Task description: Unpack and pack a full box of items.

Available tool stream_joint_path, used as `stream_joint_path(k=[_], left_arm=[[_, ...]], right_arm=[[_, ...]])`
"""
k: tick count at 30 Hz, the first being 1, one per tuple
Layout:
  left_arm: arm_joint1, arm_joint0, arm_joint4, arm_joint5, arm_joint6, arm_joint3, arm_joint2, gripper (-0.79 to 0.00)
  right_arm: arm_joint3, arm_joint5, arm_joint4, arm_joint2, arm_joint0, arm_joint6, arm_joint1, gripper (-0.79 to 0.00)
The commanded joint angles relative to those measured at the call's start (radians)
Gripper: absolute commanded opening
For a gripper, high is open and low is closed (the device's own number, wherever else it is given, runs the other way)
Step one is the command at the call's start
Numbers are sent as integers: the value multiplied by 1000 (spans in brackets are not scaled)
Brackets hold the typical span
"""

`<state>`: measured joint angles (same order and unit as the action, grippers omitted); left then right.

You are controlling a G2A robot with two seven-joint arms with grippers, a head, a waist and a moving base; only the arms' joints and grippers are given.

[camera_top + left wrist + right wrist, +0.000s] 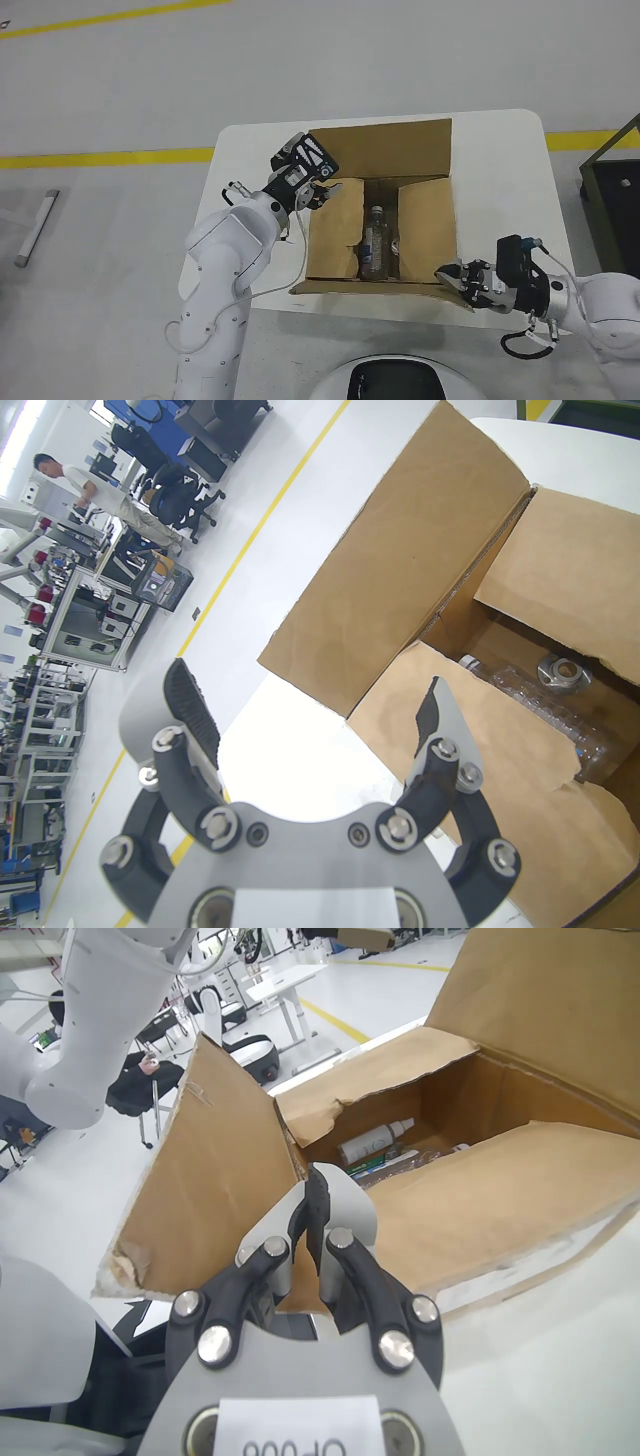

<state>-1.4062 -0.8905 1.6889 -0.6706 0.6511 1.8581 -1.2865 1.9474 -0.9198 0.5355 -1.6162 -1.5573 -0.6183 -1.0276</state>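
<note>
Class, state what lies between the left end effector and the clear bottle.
A cardboard flap separates the left end effector from the clear bottle; the top view shows it.

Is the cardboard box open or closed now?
Open. The box has its far flap raised, and a clear bottle shows between the inner flaps.

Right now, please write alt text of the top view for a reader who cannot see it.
An open brown cardboard box stands on a white table, with a clear plastic bottle lying inside. The left gripper, open, is at the box's left flap; the right gripper is shut on the corner of the near flap.
</note>
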Motion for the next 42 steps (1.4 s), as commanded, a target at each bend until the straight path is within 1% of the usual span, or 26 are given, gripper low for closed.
stream_joint_path(k=[1,10,13,18,28,33,42], left_arm=[[0,0,0,0,0,0,0,0],[0,0,0,0,0,0,0,0],[0,0,0,0,0,0,0,0],[0,0,0,0,0,0,0,0],[0,0,0,0,0,0,0,0],[0,0,0,0,0,0,0,0],[0,0,0,0,0,0,0,0]], right_arm=[[7,0,-4,-4,-10,5,2,-785],[42,-34,-12,-9,-60,-29,18,-785],[50,-43,16,-13,-72,-44,24,-785],[64,-47,59,-16,-91,-34,29,-785],[85,-52,195,-15,-119,28,35,-785],[84,-62,230,-12,-124,67,38,-785],[73,-64,271,-6,-129,100,45,-785]])
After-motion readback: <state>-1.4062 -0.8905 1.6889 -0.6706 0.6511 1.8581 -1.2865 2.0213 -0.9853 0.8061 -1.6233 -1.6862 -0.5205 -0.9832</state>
